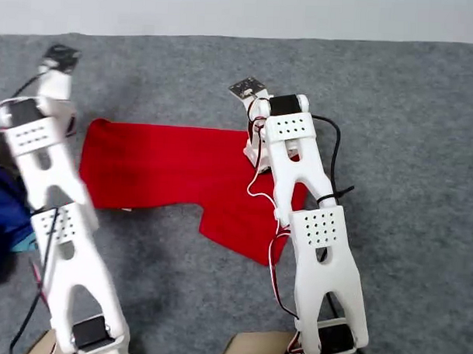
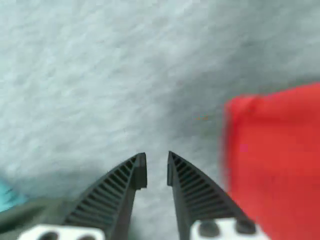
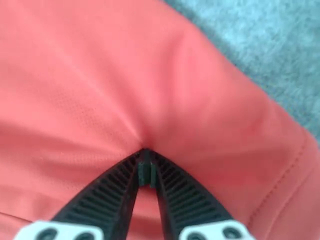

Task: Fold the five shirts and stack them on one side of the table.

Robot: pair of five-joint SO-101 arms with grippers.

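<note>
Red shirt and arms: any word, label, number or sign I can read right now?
None readable.
The red shirt is plain where it shows, also around the right gripper pinching it.
The small board on that arm's wrist is too small to show any marking.
The grey table cover carries no print.

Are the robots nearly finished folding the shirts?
Not nearly. Done: nothing looks neatly folded yet; the red shirt lies spread on the table. In hand: the right claw is pinching that shirt, while the left claw is open beside its edge. Left: folding it, then the blue heap at the side, which looks bunched.
</note>
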